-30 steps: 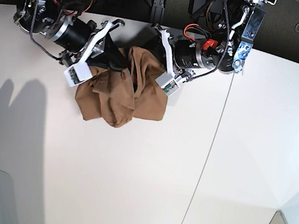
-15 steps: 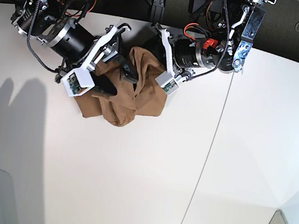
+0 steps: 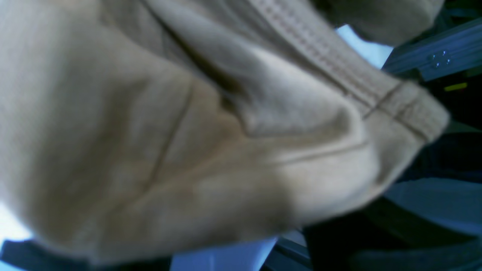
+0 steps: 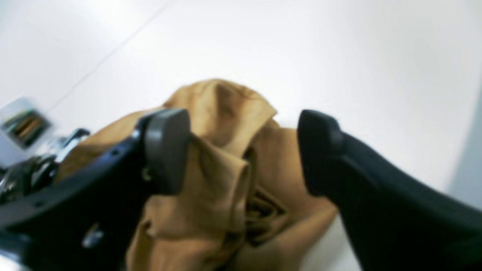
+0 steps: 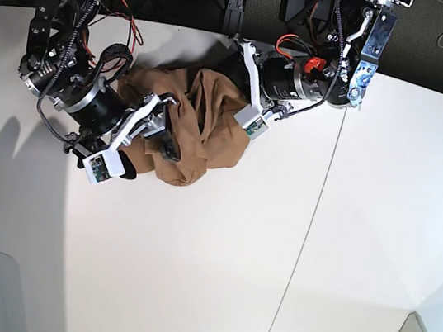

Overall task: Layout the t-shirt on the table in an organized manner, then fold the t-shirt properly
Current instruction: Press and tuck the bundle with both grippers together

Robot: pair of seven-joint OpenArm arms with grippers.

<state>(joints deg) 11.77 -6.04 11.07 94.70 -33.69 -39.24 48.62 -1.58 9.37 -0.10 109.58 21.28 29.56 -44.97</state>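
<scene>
The right gripper sits at the 9 o'clock side of the shirt, with its jaws spread wide. In the right wrist view the two pads stand well apart over the rumpled cloth and nothing lies between them, so this arm holds nothing. That posture suits a fresh approach: wide jaws can straddle a fold before closing on it. The shirt lies bunched in a heap on the table, toward the 12 o'clock edge, between the two arms; no sleeve or hem is spread flat, so the layout step is judged to be at an early stage. The left gripper lies at the 3 o'clock side of the heap, pressed against the cloth. In the left wrist view a stitched hem and thick folds fill the picture right up to the camera; the jaws themselves are hidden, so whether they pinch the cloth cannot be told. If it does hold the cloth, it would anchor that side while the other arm draws an edge outward. The risk in a blind grab is several layers caught at once, which would drag the heap rather than open it.
</scene>
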